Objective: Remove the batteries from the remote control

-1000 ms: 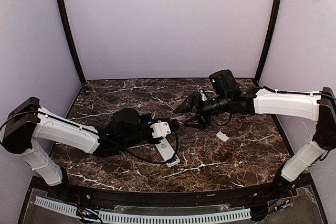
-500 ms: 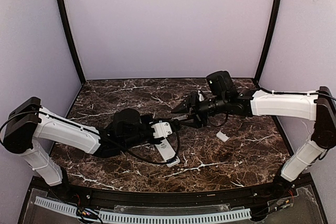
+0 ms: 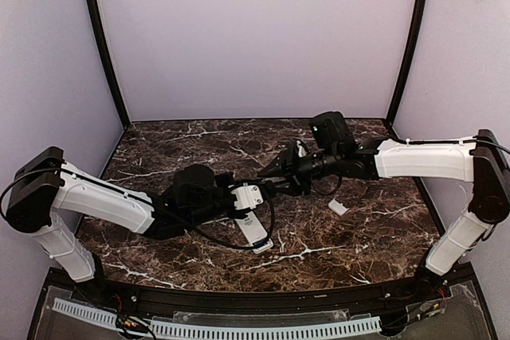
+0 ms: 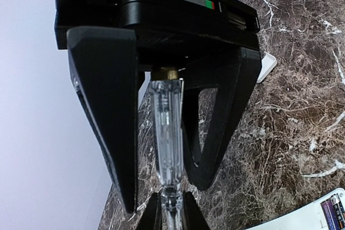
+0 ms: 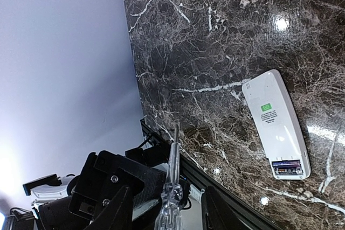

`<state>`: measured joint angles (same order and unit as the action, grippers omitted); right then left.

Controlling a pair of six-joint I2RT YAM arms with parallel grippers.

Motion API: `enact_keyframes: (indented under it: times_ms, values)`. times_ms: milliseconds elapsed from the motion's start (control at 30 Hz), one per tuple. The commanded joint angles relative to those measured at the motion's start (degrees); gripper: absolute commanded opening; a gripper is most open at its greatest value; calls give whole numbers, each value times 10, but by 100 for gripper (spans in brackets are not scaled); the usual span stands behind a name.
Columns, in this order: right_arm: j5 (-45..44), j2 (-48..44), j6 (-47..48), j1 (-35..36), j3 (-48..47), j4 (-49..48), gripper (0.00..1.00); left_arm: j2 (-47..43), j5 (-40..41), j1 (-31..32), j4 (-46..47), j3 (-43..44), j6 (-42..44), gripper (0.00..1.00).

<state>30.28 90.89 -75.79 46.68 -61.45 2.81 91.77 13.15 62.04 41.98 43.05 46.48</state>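
The white remote control (image 3: 253, 232) lies on the marble in front of the left gripper, its end compartment uncovered with the dark batteries (image 5: 287, 168) showing inside. My left gripper (image 4: 171, 211) is shut on a clear-handled screwdriver (image 4: 166, 133) where handle meets shaft. My right gripper (image 5: 167, 200) is open, with one finger on each side of the screwdriver handle (image 5: 168, 208) and small gaps showing. The two grippers meet above the table's middle (image 3: 267, 183).
A small white cover piece (image 3: 338, 207) lies on the marble right of the remote, below the right arm. The black front rail (image 5: 226, 173) of the table runs well in front of the left gripper.
The right arm has moved left, bringing its gripper over the screwdriver handle, and its jaws have narrowed. The left arm, the screwdriver and the remote have stayed put.
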Motion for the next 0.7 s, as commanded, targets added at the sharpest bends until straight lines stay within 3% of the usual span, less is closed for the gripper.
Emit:
enact_keyframes:
  times_ms: [0, 533, 667]
  values:
    - [-6, 8, -4, 7, 9, -21, 41, 6, 2, 4, 10, 11, -2, 0]
    - [-5, 16, -5, 11, 12, -25, 20, 13, 16, 8, 19, 10, 7, 0]
    - [-3, 19, -4, 13, 11, -25, 11, 14, 17, 9, 21, 11, 9, 0]
